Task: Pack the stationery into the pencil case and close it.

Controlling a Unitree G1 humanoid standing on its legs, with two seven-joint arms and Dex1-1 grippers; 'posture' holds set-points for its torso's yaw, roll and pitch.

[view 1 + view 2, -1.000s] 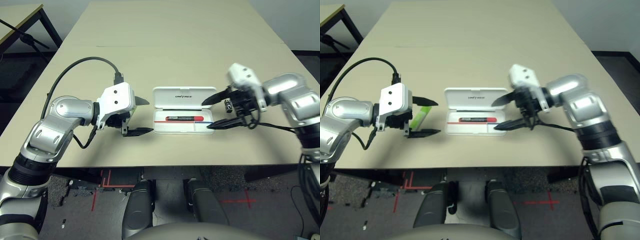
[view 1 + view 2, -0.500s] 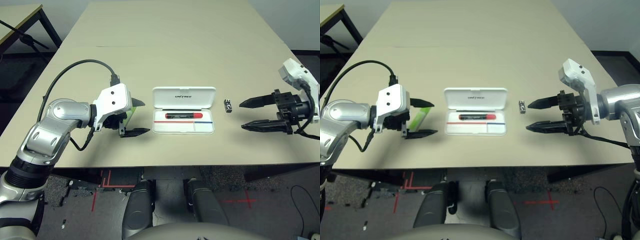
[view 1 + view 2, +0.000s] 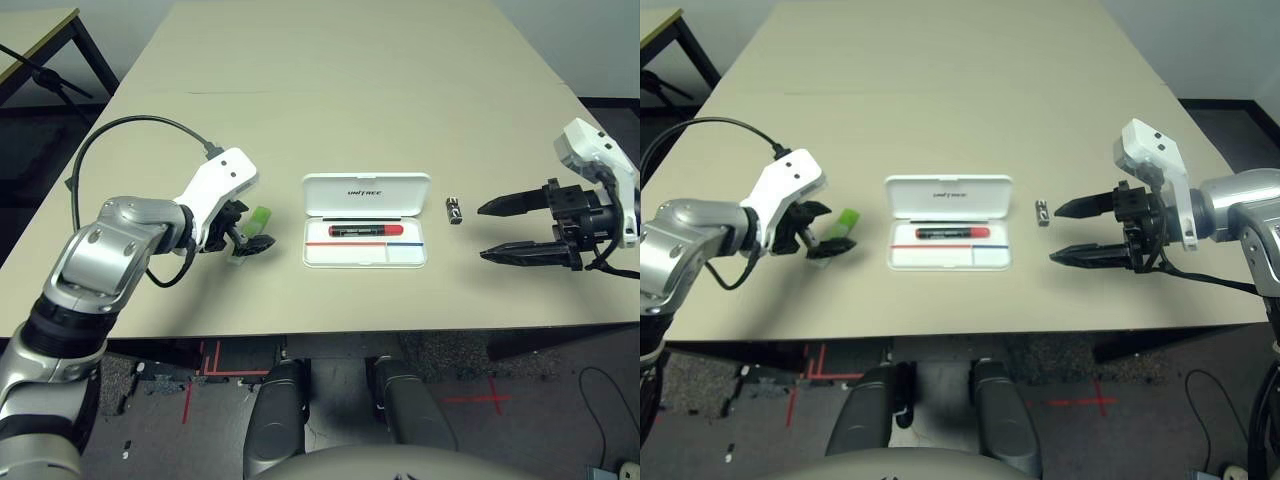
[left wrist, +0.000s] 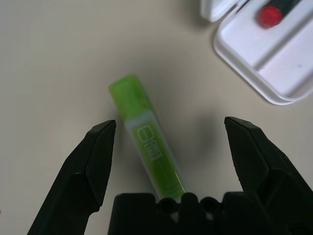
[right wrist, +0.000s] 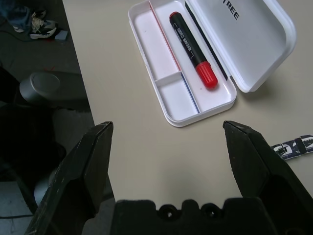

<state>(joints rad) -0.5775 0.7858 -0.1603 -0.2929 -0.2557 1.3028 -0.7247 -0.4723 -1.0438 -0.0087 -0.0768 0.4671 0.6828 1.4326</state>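
Over on the left, the left gripper [image 4: 168, 132] tips down at the light-green highlighter [image 4: 146, 154], its black jaws standing wide apart with the pen lying on the bench [image 3: 330, 110] between them and touching neither; from the way it straddles the barrel, I'd say it is lining up to pinch it across its narrow width. The highlighter is a squat, glossy plastic stick with flattened sides and a printed label, so it ought to sit steady in a grip if the jaws meet it square, though that smooth skin could slide. Just to its right lies the pencil case [image 3: 365, 250], a flat white hard-plastic box with rounded corners, hinged open with its printed lid [image 3: 366, 194] laid back flat, presumably left that way so things can be dropped straight in. The red marker [image 3: 367, 230], a round black barrel with a red cap, already rests in the long tray beside a thin red-and-blue line. Right of the case, apart from it, sits a tiny black-and-silver piece [image 3: 454, 209], too small to make out. Farthest right, the right gripper [image 3: 495, 231] hangs near that piece, pointing toward the case, jaws spread wide and empty, likely waiting its turn
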